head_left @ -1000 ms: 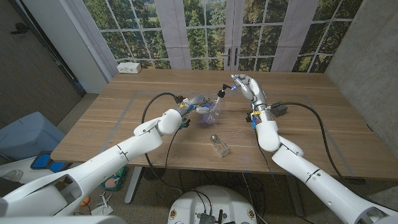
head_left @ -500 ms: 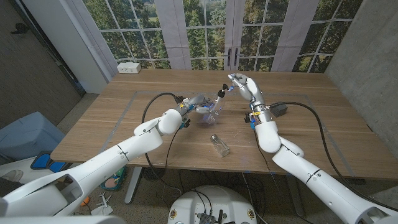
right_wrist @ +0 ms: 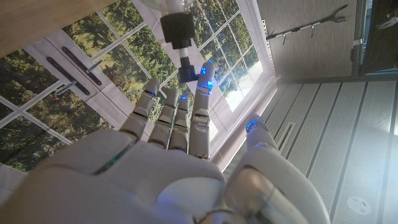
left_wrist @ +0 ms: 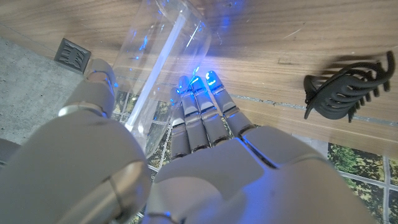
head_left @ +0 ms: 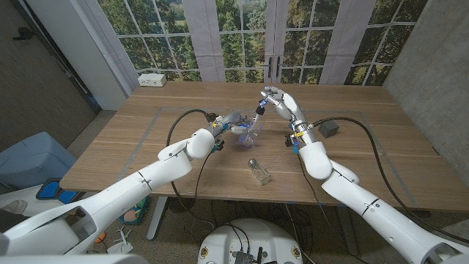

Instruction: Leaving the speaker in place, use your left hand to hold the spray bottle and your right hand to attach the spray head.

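Spray bottle [head_left: 247, 130], clear and tilted, is held above the counter [head_left: 352, 158] in the left hand [head_left: 229, 125], whose fingers [left_wrist: 202, 115] wrap its body with the thumb on the far side. Its black spray head [head_left: 259, 110] sits at the bottle's upper end, pointing toward the right hand [head_left: 282, 102]. That hand's fingers are spread, its fingertips [right_wrist: 205, 78] just beside the head; whether they touch cannot be told. A small glass jar [head_left: 259, 171] lies on the counter nearer the robot.
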`<action>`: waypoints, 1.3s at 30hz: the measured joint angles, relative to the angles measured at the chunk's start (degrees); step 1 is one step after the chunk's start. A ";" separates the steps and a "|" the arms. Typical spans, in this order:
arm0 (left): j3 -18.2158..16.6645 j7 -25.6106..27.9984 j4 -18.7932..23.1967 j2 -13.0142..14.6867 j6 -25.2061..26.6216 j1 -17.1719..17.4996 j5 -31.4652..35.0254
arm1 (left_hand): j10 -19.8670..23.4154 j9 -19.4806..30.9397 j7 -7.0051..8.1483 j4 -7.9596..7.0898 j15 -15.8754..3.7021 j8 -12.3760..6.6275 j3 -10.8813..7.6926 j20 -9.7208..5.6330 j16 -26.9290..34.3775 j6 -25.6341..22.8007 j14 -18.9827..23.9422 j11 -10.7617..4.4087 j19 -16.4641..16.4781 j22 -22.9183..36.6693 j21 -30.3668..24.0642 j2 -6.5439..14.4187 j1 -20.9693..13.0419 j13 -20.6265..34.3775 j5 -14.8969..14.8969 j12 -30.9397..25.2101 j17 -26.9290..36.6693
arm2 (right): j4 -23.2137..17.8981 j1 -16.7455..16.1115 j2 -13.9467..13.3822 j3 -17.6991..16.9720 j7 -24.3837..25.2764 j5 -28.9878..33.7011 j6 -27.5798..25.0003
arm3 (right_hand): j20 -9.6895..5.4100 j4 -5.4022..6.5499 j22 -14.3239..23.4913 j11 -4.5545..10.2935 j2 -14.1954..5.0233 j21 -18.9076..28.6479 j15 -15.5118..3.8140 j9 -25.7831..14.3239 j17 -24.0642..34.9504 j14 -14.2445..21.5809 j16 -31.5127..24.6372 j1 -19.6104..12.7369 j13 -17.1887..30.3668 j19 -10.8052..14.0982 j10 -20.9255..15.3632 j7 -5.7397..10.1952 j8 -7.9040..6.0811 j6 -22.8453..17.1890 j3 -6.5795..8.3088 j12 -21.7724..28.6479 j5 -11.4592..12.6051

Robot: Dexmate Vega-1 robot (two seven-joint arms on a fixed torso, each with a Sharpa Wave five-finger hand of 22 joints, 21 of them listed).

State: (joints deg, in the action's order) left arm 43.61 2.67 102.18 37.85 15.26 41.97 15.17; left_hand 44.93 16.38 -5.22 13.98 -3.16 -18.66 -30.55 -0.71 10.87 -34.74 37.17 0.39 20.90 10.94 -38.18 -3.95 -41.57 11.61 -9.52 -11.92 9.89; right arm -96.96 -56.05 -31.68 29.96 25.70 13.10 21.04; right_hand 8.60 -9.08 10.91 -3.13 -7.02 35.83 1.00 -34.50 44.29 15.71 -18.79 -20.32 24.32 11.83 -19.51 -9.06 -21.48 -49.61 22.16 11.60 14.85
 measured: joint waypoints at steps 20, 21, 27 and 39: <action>0.05 0.02 0.13 0.15 0.26 0.07 0.10 | 0.00 -0.02 0.00 -0.08 0.00 0.09 0.08 0.00 0.00 0.00 0.00 0.00 0.00 0.00 -0.44 -0.01 -0.01 -0.01 0.16 -0.21 0.00 | -0.84 0.67 0.10 0.20 -2.22 0.39 0.06 | 0.41 -0.48 0.01 0.80 1.56 -0.66 0.03 4.47 -0.64 -0.98 0.86 -1.58 -1.41 -0.40 2.97 6.20 9.68 15.38 0.48 -0.11 -0.23; 0.05 0.02 0.12 0.16 0.23 0.07 0.09 | 0.00 -0.03 0.00 -0.08 0.00 0.05 0.08 0.00 0.00 0.00 0.00 0.00 0.00 0.00 -0.44 -0.01 -0.01 -0.01 0.17 -0.21 0.00 | -0.85 0.67 0.14 0.18 -2.23 0.41 0.19 | 0.41 -0.50 0.01 0.89 1.45 -0.66 0.03 5.06 -0.74 -0.98 0.86 -1.69 -1.48 -0.40 3.07 7.11 10.34 16.73 0.53 -0.11 -0.23; 0.04 0.05 0.10 0.16 0.15 0.06 0.09 | 0.00 -0.05 0.00 -0.09 0.00 -0.02 0.09 0.00 0.00 0.00 0.00 0.00 0.00 0.00 -0.44 -0.02 -0.02 0.01 -0.06 -0.21 0.00 | -0.85 0.67 0.34 -0.15 -1.98 0.46 0.92 | 0.42 -0.56 0.01 1.30 1.50 -0.88 0.23 8.86 -1.05 -0.74 0.85 -2.41 -2.24 -0.38 3.47 11.70 12.00 25.89 0.88 -0.11 -0.45; -0.37 0.98 -0.03 -0.10 -0.09 0.56 -0.34 | -0.01 0.00 0.00 -0.16 0.00 -0.01 0.16 0.00 0.00 0.00 0.00 -0.01 0.00 -0.29 -0.44 -0.02 -0.02 0.00 -0.06 -0.16 0.00 | -0.08 0.56 0.94 -0.97 -1.27 0.00 2.25 | -0.21 -0.62 0.01 2.02 2.10 -0.87 0.02 12.85 -1.05 -0.54 0.85 -3.61 -3.07 0.66 4.18 14.27 11.72 31.40 1.28 -0.11 -0.67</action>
State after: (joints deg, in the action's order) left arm 43.24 3.65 102.15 37.75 15.16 42.53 14.83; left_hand 44.92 16.38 -5.22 13.81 -3.16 -18.67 -30.39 -0.71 10.87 -34.74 37.17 0.38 20.91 10.65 -38.62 -3.97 -41.59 11.61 -9.58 -12.08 9.89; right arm -97.05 -55.49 -30.74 28.99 24.43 13.10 23.29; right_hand 8.39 -9.71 10.93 -1.12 -4.92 34.95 1.02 -21.65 43.25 15.17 -17.94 -23.92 21.25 12.49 -15.33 5.20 -9.75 -18.21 23.44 11.48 14.18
